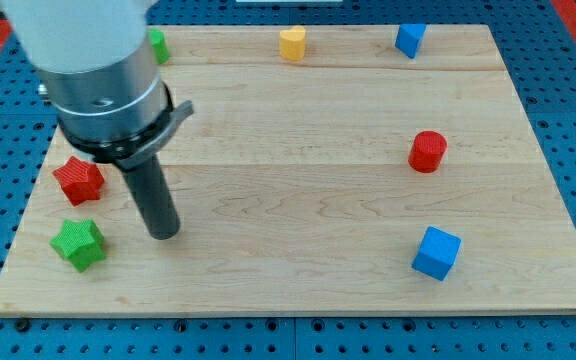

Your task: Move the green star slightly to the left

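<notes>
The green star (78, 244) sits near the bench's (298, 270) bottom-left corner. My tip (165, 234) rests on the bench just right of it, apart from it; there is no hand on this rod, so no open or closed state shows. A red star (79, 179) lies above the green one, by the left edge. A green block (157, 46) peeks out near the top-left corner. A yellow block (292, 43) and a blue block (410, 39) sit along the top edge. A red cylinder (428, 151) is near the right edge, a blue cube (436, 252) toward the bottom-right.

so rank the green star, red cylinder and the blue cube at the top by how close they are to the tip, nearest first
From my tip:
1. green star, just to the view's left of the tip, near the board's bottom-left corner.
2. red cylinder, far off toward the view's right, mid-board.
3. blue cube, at the view's top right edge, farthest.
</notes>
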Robot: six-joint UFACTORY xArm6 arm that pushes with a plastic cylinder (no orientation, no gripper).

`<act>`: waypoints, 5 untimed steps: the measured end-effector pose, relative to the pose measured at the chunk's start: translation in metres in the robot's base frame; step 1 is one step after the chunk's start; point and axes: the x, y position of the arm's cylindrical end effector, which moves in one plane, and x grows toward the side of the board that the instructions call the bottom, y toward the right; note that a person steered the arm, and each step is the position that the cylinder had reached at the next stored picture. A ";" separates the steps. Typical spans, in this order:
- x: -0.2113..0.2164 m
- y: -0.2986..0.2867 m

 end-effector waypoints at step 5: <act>0.011 -0.043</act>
